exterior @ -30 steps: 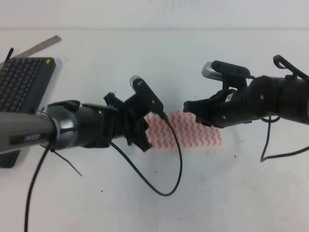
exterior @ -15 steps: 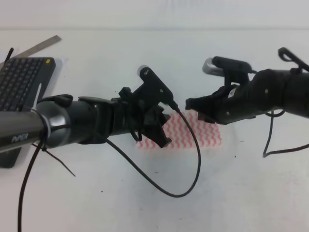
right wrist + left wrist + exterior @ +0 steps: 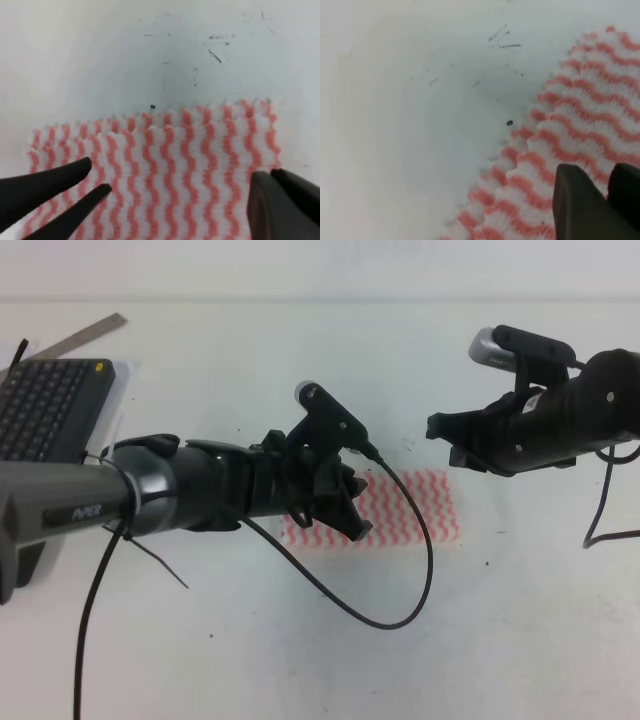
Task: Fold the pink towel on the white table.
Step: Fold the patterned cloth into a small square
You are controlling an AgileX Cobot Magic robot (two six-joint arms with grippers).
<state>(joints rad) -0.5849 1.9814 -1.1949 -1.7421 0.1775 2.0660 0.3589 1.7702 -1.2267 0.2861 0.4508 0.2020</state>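
From my station the pink towel reads as thin cloth with a nubby, ribbed weave and fuzzy edges. The white table looks smooth and faintly sheened, marked by small dark scuffs. My left pincer and right pincer look like matt black plastic; the keyboard is dull dark plastic.

The pink towel lies flat near the centre of the white table. The left gripper sits over the towel's 9 o'clock end; the right gripper hangs just off its 1 o'clock corner. A keyboard lies well apart at the table's 9 o'clock edge, a ruler beyond it at 10 o'clock.
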